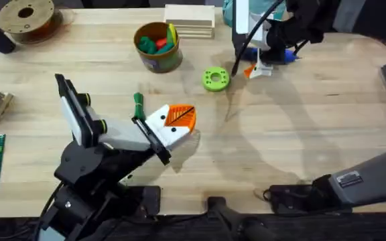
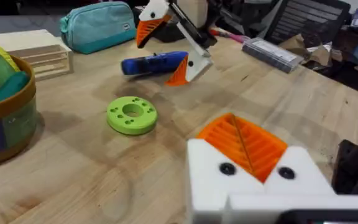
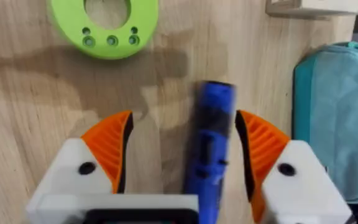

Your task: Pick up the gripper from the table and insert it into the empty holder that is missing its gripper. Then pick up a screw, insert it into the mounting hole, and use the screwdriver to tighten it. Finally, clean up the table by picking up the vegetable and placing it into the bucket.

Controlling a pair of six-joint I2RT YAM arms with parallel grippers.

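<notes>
The blue screwdriver (image 3: 210, 149) lies on the table between the spread orange pads of my right gripper (image 3: 184, 124); the jaws stand open around it without pressing it. Overhead, the right gripper (image 1: 254, 68) is at the far side with the screwdriver (image 1: 281, 57) under it. My left gripper (image 1: 183, 117) is shut with nothing in it, its orange pads (image 2: 244, 146) pressed together, just right of the dark-green vegetable (image 1: 138, 105) lying on the table. The bucket (image 1: 157, 57) with toy pieces stands behind. A loose gripper piece, an empty holder and a screw are out of view.
A flat green ring disc (image 1: 215, 79) lies between the bucket and the right gripper. A teal pouch (image 2: 98, 25) and a stack of wooden blocks (image 1: 189, 20) sit at the back. A filament spool (image 1: 27, 17) stands far left.
</notes>
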